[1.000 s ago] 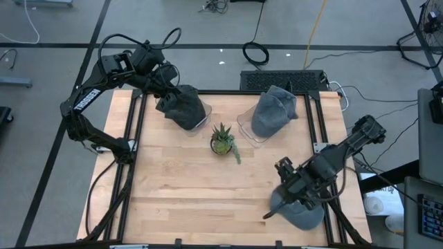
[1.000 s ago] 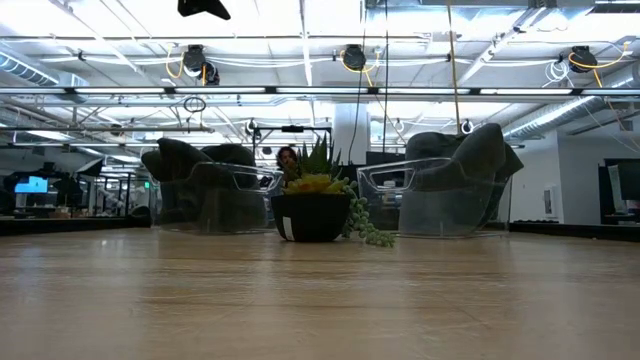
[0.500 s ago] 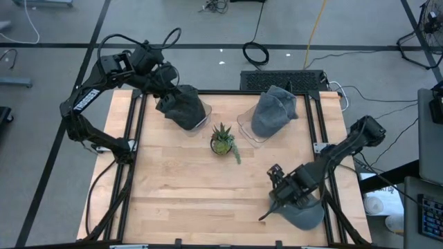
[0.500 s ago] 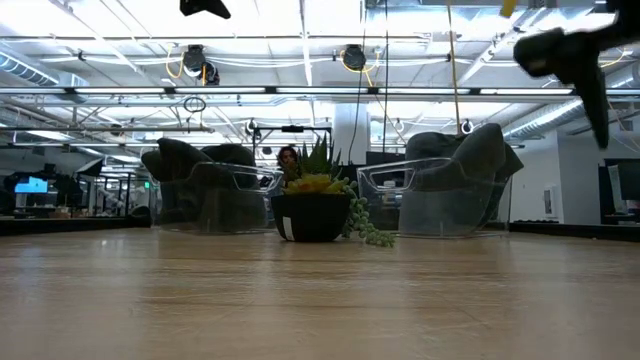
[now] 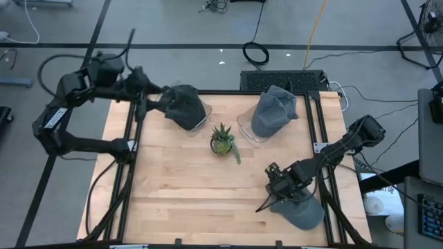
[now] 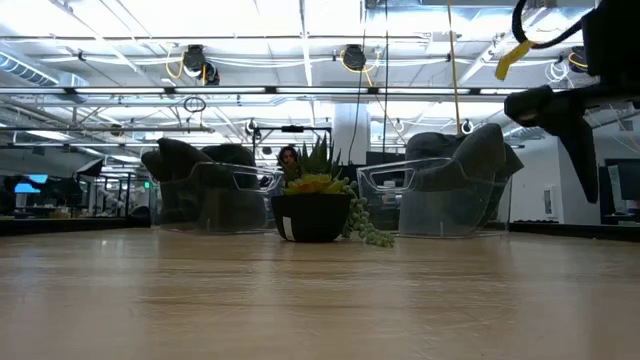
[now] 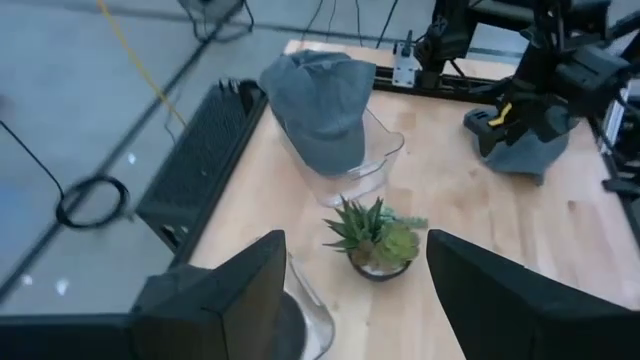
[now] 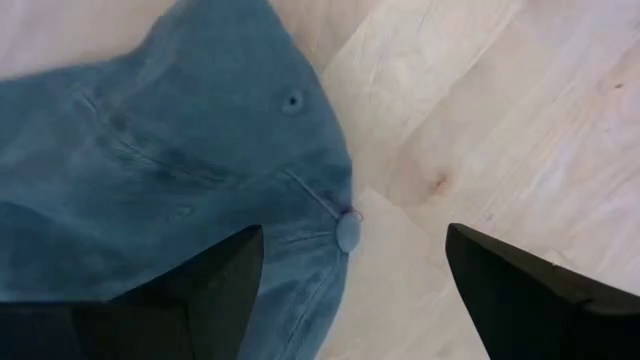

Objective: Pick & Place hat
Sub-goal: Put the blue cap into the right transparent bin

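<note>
From above, the pale wooden counter (image 5: 180, 187) carries three hats. A dark grey fabric cap (image 5: 183, 106) sits on a clear plastic stand (image 5: 201, 115) at the far left, and a blue-grey fabric cap (image 5: 273, 111) sits on a second clear plastic stand (image 5: 247, 127) at the far right. Between the two stands is a small green succulent in a dark round pot (image 5: 222, 141). A third blue-grey cap (image 5: 302, 211) lies flat near the counter's near right corner. The right gripper (image 5: 279, 188) hangs just over this cap's inner edge with its fingers spread and nothing between them. The left gripper (image 5: 142, 93) is at the counter's far left edge, just beside the dark grey cap, also spread and empty.

At counter height, the succulent (image 6: 315, 205) stands in the middle, the two capped stands to either side behind it, and a dark arm (image 6: 565, 95) shows at upper right.

The left wrist view looks past its own parted fingers (image 7: 505, 300) across the succulent (image 7: 375, 238) to the blue-grey cap on its stand (image 7: 322, 105) and the right arm over the flat cap (image 7: 520, 150).

The right wrist view looks straight down on the flat cap (image 8: 150, 190), its top button (image 8: 347, 233) between the wide-set fingers (image 8: 525, 290).
</note>
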